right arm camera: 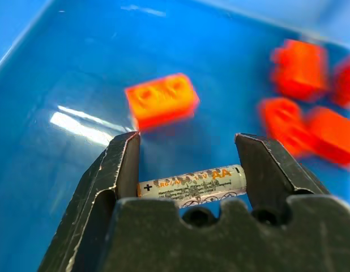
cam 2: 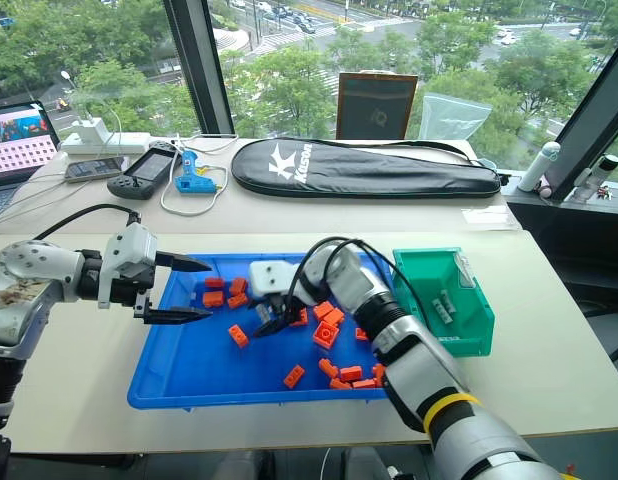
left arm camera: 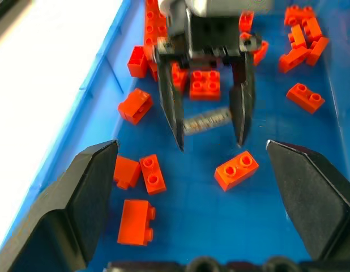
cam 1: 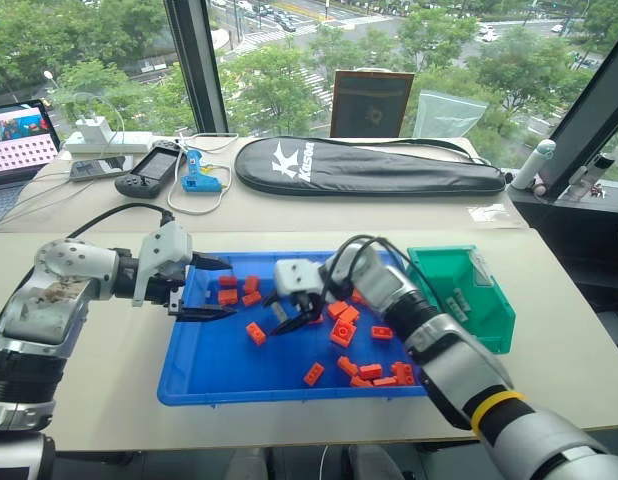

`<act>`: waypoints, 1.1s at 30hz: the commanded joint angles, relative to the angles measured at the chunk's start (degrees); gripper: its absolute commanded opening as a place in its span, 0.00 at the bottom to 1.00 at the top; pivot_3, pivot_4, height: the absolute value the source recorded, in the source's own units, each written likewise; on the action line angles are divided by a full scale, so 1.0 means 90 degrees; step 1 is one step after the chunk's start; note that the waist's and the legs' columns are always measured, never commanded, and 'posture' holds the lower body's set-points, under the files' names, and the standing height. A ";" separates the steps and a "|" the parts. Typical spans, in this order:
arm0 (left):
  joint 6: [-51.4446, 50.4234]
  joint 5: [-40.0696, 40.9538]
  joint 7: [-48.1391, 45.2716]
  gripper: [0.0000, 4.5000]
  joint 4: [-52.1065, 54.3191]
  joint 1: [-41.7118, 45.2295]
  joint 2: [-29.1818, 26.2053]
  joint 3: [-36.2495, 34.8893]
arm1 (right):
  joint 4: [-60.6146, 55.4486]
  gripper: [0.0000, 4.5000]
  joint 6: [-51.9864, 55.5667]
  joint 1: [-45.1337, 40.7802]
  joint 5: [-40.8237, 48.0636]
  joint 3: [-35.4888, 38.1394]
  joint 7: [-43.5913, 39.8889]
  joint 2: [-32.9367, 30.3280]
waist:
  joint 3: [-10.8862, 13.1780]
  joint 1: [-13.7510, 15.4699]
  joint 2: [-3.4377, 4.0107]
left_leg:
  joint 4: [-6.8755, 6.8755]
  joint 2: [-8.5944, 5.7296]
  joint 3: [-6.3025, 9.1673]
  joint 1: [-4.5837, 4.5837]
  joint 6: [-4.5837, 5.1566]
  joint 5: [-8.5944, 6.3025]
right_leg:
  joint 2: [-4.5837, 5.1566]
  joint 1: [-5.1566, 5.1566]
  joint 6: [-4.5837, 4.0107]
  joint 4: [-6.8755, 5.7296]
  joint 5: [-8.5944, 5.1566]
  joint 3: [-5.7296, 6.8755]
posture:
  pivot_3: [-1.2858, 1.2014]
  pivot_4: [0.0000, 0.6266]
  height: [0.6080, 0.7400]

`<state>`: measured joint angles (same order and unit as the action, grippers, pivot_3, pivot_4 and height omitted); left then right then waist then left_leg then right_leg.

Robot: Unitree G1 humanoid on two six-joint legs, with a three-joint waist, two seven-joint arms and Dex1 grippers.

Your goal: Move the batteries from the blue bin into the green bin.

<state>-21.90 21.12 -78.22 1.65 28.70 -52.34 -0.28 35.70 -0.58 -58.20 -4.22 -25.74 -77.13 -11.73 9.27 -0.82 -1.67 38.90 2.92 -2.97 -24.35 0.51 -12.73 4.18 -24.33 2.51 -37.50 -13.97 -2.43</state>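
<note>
Beige table (cam 1: pixel 109 400) by window; right end effector (right arm camera: pixel 186 164) clamped endwise on battery (right arm camera: pixel 192 184); left (cam 1: pixel 204 290) apart.

My head cameras look forward and down over the blue bin (cam 1: pixel 189 385) from behind it. Both wrist cameras sit close above its floor, facing each other across one battery (right arm camera: pixel 192 184).

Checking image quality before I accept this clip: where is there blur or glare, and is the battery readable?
Right wrist view: battery sharp between the right gripper's fingers, label legible; orange bricks behind are soft, with a glare streak on the blue bin floor. Left wrist view: bricks sharp, battery slightly smeared. Left eye view: even daylight, no glare.
</note>
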 commanded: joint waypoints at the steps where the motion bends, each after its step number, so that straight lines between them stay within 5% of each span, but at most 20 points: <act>1: 0.0050 0.0136 -0.0022 1.00 -0.0086 0.0362 0.0209 0.0063 | -0.1505 0.55 0.1100 0.0096 0.0458 0.0482 -0.0255 -0.0596 | 0.0000 0.0001 0.0000 | 0.0000 0.0000 0.0000 0.0000 0.0000 0.0000 | -0.0001 -0.0002 0.0000 -0.0002 0.0000 0.0000 | 0.52 0.24 0.95; 6: 0.0287 0.0075 0.0331 1.00 -0.0654 0.0886 0.0826 0.0086 | -0.2648 0.55 0.2755 0.0239 0.0567 0.1342 -0.0044 -0.2179 | 0.0006 0.0066 0.0003 | 0.0002 -0.0005 0.0002 -0.0004 0.0000 0.0000 | 0.0003 -0.0001 0.0000 -0.0002 0.0000 0.0000 | 0.52 0.24 0.95; 16: 0.0489 -0.0269 0.1146 1.00 -0.1822 0.1875 0.1886 0.0131 | -0.3072 0.55 0.3652 0.1075 0.0646 0.2279 -0.0051 -0.5002 | 0.0013 0.0094 0.0006 | -0.0006 -0.0013 -0.0003 -0.0018 0.0011 -0.0002 | 0.0007 -0.0002 0.0000 0.0042 0.0000 -0.0005 | 0.52 0.24 0.95; 23: 0.0691 -0.0422 0.1240 1.00 -0.2195 0.2177 0.2177 0.0228 | -0.3559 0.55 0.3611 0.2371 0.0816 0.2592 0.0280 -0.5512 | 0.0015 0.0010 0.0008 | 0.0002 -0.0019 -0.0005 -0.0031 0.0020 -0.0007 | 0.0015 -0.0001 0.0005 0.0053 -0.0001 -0.0009 | 0.52 0.24 0.95; 25: 0.0765 -0.0475 0.1251 1.00 -0.2280 0.2224 0.2231 0.0268 | -0.3703 0.77 0.3669 0.2481 0.0904 0.2642 0.0359 -0.5501 | 0.0016 -0.0003 0.0010 | 0.0006 -0.0021 -0.0007 -0.0031 0.0020 -0.0007 | 0.0017 -0.0002 0.0008 0.0049 0.0001 -0.0013 | 0.52 0.24 0.95; 28: 0.0830 -0.0505 0.1230 1.00 -0.2392 0.2316 0.2306 0.0306 | -0.3867 0.98 0.3798 0.2522 0.1045 0.2734 0.0498 -0.5502 | 0.0017 -0.0003 0.0012 | 0.0010 -0.0021 -0.0004 -0.0027 0.0018 -0.0004 | 0.0015 -0.0002 0.0009 0.0042 0.0004 -0.0014 | 0.52 0.24 0.95; 33: 0.1057 -0.0652 0.1130 1.00 -0.2743 0.2520 0.2454 0.0468 | -0.4297 0.99 0.4191 0.2649 0.1375 0.3172 0.0616 -0.5706 | 0.0017 0.0019 0.0012 | 0.0010 -0.0023 -0.0001 -0.0029 0.0019 -0.0001 | 0.0016 0.0002 0.0010 0.0044 0.0005 -0.0013 | 0.52 0.24 0.95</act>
<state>-14.34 15.75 -67.58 -22.43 49.49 -30.72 3.64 -0.13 35.51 -34.15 6.18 -1.22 -72.27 -60.84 9.43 -0.66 -1.56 38.99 2.69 -2.99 -24.62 0.68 -12.74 4.33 -24.31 2.61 -37.08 -13.93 -2.55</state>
